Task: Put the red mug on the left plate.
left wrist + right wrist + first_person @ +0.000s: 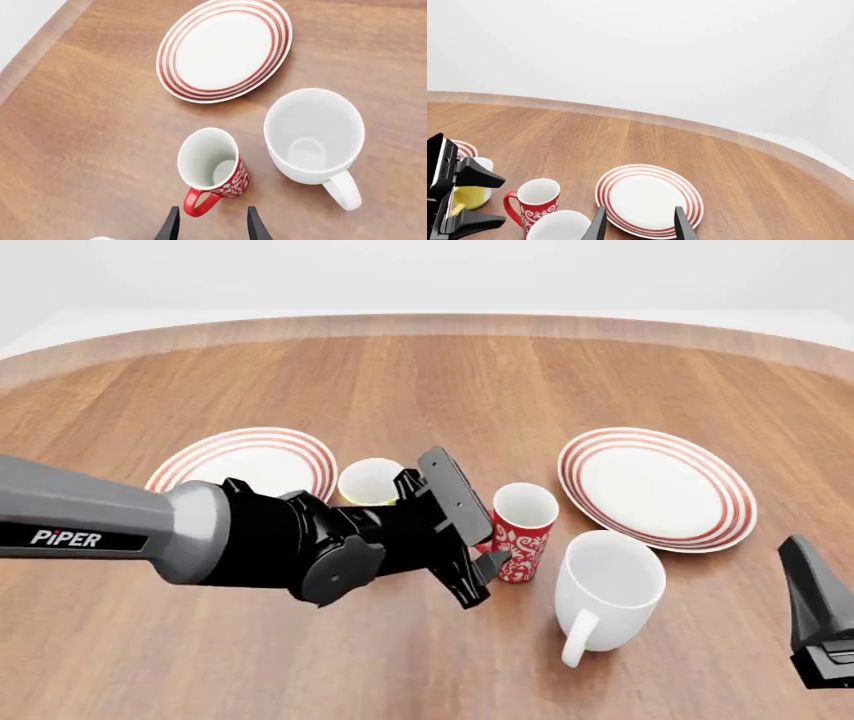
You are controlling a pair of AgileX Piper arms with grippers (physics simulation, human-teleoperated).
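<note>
The red mug with a white floral pattern stands upright on the table between the yellow mug and the right plate. In the left wrist view its red handle points toward my left gripper, which is open with a finger on either side of the handle, not touching it. The front view shows my left gripper just left of the mug. The left plate lies behind my left arm, partly hidden. My right gripper is open and empty at the front right, away from the mug.
A plain yellow mug stands by the left plate's right rim. A larger white mug stands right in front of the red mug, handle toward me. The right plate lies just right of the red mug.
</note>
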